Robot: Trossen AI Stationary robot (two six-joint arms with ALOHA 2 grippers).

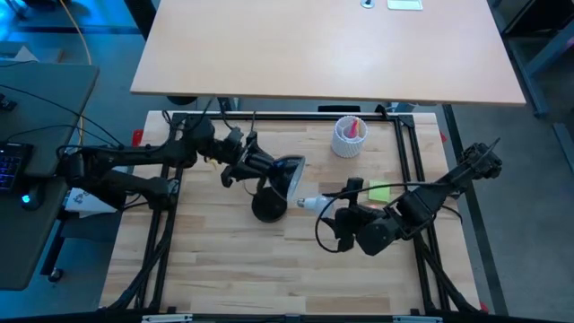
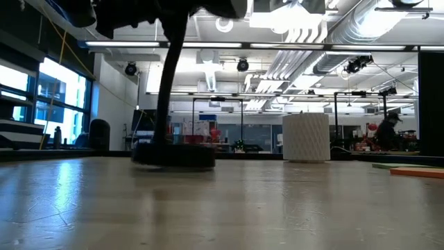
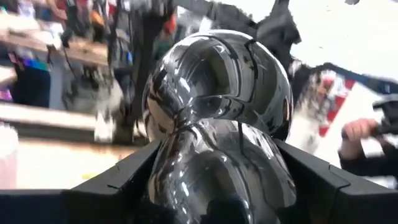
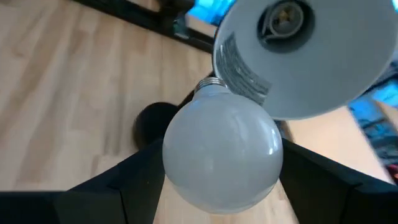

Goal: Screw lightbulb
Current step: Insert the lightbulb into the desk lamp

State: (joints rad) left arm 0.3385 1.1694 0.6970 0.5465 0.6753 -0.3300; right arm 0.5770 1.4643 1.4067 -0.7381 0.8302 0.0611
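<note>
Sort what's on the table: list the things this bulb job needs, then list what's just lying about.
In the job:
- lightbulb, held between the right gripper's fingers
- black desk lamp, its shade with an empty socket facing the bulb
- left gripper, around the back of the lamp's head

Lying about:
- white ribbed cup
- green pad

Even overhead light fills the high view, with blue glow at nine o'clock. In the low view, ceiling tube lights glare white at twelve o'clock and the near pale wooden tabletop is blurred. The glossy black rounded lamp shade mirrors bright streaks. The white frosted pear-shaped lightbulb looks soft, close and evenly lit.
</note>
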